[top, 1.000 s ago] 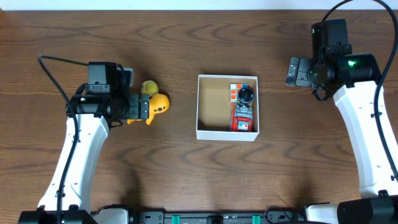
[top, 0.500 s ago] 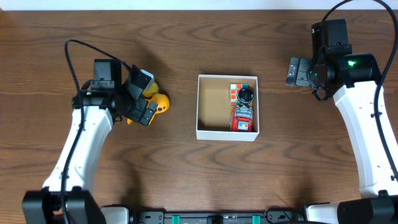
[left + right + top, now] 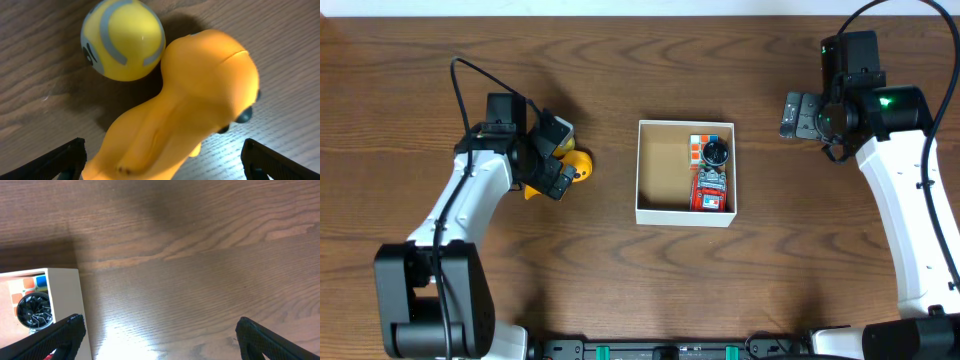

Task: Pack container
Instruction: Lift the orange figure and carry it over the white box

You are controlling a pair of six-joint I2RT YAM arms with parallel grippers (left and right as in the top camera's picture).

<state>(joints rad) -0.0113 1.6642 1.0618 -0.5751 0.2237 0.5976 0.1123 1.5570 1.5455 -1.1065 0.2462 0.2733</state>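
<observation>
Shows white walls, plain brown inside on the container (image 3: 685, 217); orange-yellow with black dots on the toy (image 3: 195, 100); yellow with grey bands on the ball (image 3: 122, 40); brown wood grain on the table (image 3: 620, 80).

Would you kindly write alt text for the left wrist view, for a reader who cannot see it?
An orange-yellow toy fills most of the frame, lying on the wooden table between the two dark fingertips of the open left gripper. A smaller yellow ball with grey stripes sits right beside it at the upper left.
</observation>
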